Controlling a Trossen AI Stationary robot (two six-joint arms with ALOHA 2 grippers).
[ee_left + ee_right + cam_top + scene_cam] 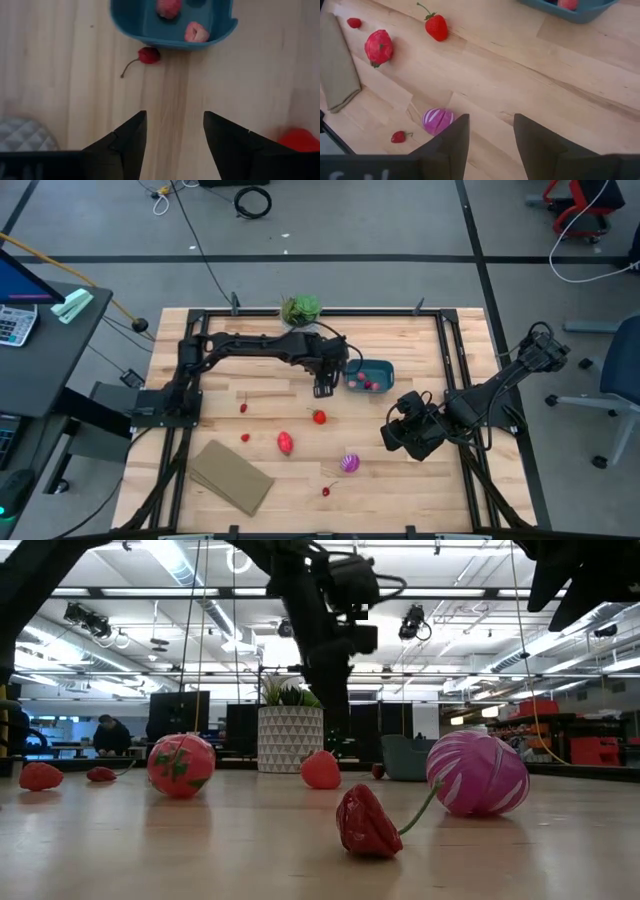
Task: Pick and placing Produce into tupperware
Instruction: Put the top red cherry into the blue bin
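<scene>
Bench [420, 480] of pale wood planks, carrying the following. Tub [369, 375], teal, near the far edge right of centre, holding at least two pink-red pieces [196, 32]. Cherry [148, 55] with stem, on the wood just beside the tub's left end, outside it. Left pincer [324, 389] hanging over the bench just beside the tub's left end; fingers [122, 142] parted, holding nothing. Right pincer [392, 438] well above the bench's right side, well apart from the tub; fingers [447, 140] parted, holding nothing. Strawberry [319, 417] with green cap, near the middle, between the two pincers. Larger red fruit [286, 443], left of centre, nearer the front. Striped ball [349, 463], purple and white, front of centre, near the right pincer. Small red piece with stem [326, 491], near the front edge, just beside the striped ball. Two small red pieces [244, 408] [246, 438] on the left half, apart from each other. Tan slab [231, 476], flat, front left corner, lying at an angle. Plant [300, 309] in a white patterned pot, far edge, centre.
</scene>
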